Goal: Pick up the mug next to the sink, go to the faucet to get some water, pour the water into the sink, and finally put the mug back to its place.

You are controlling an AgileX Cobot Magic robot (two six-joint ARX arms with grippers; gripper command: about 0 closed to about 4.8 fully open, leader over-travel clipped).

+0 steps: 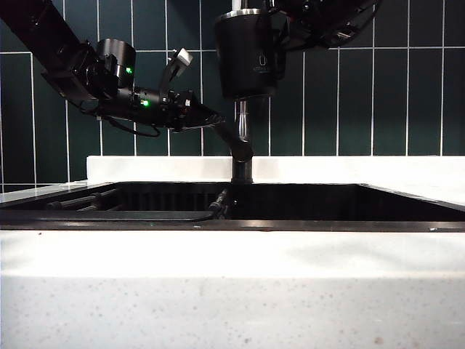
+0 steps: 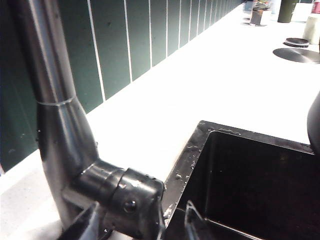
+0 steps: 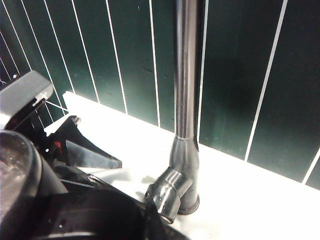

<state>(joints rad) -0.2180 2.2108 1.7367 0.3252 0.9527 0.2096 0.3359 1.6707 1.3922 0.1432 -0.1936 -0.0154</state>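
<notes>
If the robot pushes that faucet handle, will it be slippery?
Probably a bit: the faucet lever looks smooth, shiny and beaded with water drops. It seems stiff metal, so it likely swivels rather than bends. The open left gripper straddles it.

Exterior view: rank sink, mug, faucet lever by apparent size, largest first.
1. Sink: spans the full frame width.
2. Mug: held high by the right gripper, in front of the faucet pipe.
3. Lever: smallest, at the open left gripper.
Depths differ, so true sizes are unsure.
</notes>
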